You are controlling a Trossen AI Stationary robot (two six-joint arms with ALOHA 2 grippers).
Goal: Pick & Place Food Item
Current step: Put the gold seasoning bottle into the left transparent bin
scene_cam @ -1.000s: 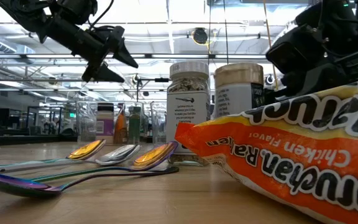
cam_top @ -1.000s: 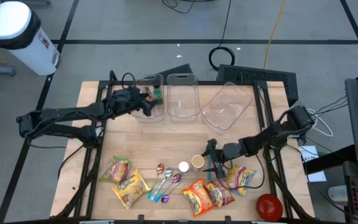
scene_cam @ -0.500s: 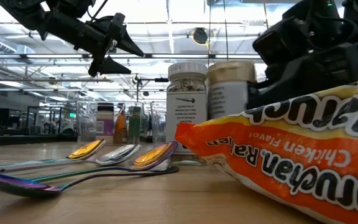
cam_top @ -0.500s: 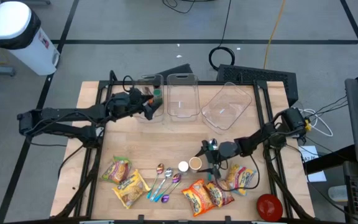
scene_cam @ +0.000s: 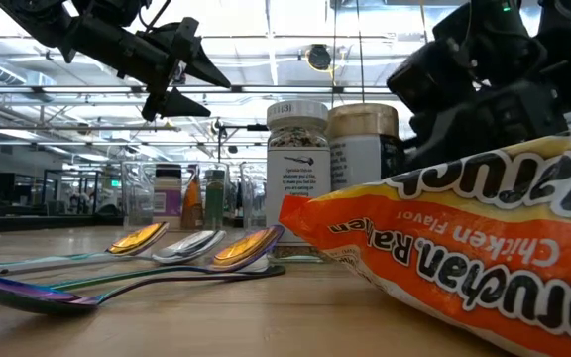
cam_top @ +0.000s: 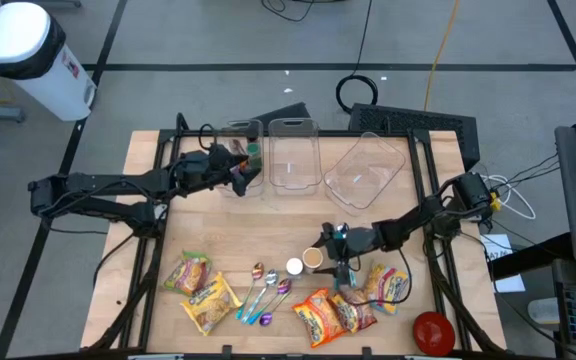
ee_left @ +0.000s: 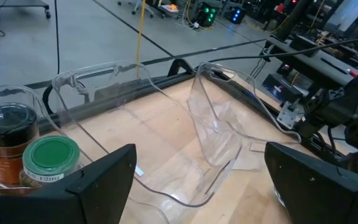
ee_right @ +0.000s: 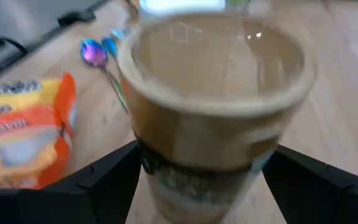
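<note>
Here we saw the right gripper [cam_top: 325, 256] with fingers spread wide around the tan-lidded spice jar [cam_top: 313, 259], not clamped; the left gripper [cam_top: 245, 167] gaped empty above the clear plastic bin [cam_top: 236, 131].

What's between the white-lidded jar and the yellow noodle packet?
Four spoons lie between the white-lidded jar and the yellow noodle packet, seen in the high view.

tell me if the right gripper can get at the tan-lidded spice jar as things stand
Probably yes. The right gripper is open, its fingers flanking the tan-lidded jar; nothing sits between. The white-lidded jar stands close beside it, which may crowd one finger.
</note>
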